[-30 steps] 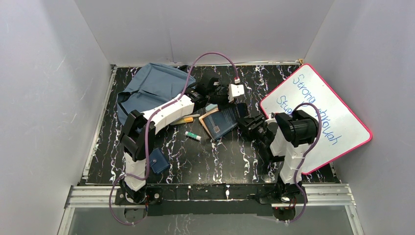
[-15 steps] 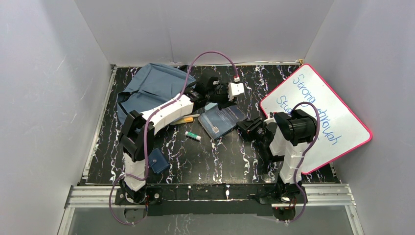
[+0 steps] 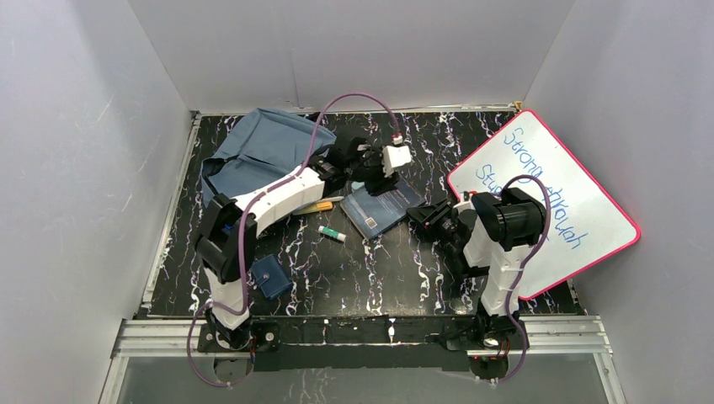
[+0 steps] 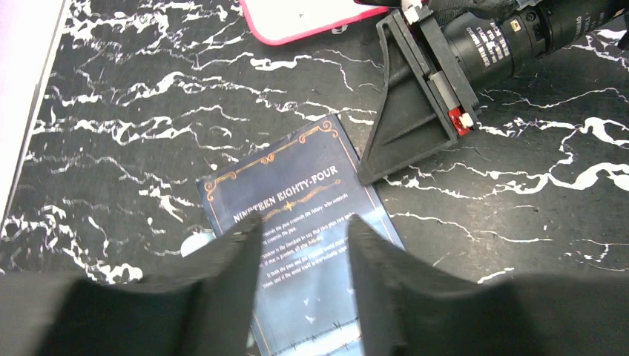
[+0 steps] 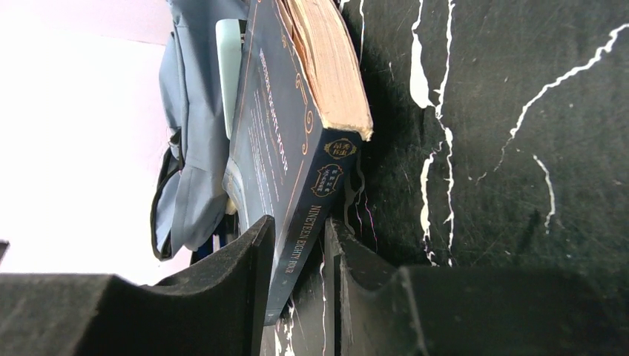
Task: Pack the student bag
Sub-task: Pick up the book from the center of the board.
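The student bag (image 3: 261,151), a slate-blue backpack, lies at the table's far left; it also shows in the right wrist view (image 5: 189,141). A dark-blue paperback, "Nineteen Eighty-Four" (image 3: 380,206), lies mid-table. My left gripper (image 3: 370,171) hovers over its back cover (image 4: 297,189). Its fingers (image 4: 222,259) are open with nothing between them. My right gripper (image 3: 423,217) is at the book's right corner, jaws shut on the spine (image 5: 308,215). Its upper finger (image 5: 248,256) presses the cover. From the left wrist, the right gripper (image 4: 404,141) is seen against the book's edge.
A pink-rimmed whiteboard (image 3: 547,189) leans at the right behind the right arm. A yellow pen (image 3: 317,204) and a small green-capped stick (image 3: 332,233) lie left of the book. A small dark-blue pouch (image 3: 272,276) is near the left arm's base. A pale flat item (image 5: 228,74) sits under the book.
The book was tilted up in my left gripper and has come down flatter. My left gripper has opened and drawn back toward the bag. The right gripper has closed on the book's corner.
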Motion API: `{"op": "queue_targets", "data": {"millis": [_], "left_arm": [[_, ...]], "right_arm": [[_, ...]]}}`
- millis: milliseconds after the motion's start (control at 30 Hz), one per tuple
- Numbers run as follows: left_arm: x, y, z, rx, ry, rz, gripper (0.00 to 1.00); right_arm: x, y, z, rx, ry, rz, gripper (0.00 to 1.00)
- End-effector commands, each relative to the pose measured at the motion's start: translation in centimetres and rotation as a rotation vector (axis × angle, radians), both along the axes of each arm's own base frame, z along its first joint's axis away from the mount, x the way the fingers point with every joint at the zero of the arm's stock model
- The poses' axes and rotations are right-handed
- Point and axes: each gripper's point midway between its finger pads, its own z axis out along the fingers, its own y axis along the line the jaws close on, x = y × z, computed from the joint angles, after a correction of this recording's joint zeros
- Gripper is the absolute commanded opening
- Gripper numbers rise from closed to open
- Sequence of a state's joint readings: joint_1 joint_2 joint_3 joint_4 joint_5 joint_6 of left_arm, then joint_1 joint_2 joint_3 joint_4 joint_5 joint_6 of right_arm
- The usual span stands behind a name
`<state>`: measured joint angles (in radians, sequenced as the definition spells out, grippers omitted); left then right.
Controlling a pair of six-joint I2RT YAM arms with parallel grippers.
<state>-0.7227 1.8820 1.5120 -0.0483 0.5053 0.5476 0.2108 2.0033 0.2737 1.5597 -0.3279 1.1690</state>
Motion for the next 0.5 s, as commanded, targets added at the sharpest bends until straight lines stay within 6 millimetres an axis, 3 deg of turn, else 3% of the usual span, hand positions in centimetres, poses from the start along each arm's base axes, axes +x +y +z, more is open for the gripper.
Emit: {"op": "queue_targets", "data": {"millis": [0, 233, 467], "left_arm": [[-1.4, 2.5, 3.8, -0.094, -0.019, 0.042, 0.51], [-3.9, 4.8, -0.5, -0.054, 0.037, 0.062, 0.77], [-3.4, 5.0, -2.8, -0.020, -0.055, 0.165, 0.92]], "right_arm": [[1.5, 0.8, 7.0, 0.059, -0.312, 0.033, 0.36], [1.7, 1.0, 7.2, 0.069, -0.314, 0.041, 0.28], [2.0, 1.3, 7.3, 0.076, -0.319, 0.052, 0.26]]}}
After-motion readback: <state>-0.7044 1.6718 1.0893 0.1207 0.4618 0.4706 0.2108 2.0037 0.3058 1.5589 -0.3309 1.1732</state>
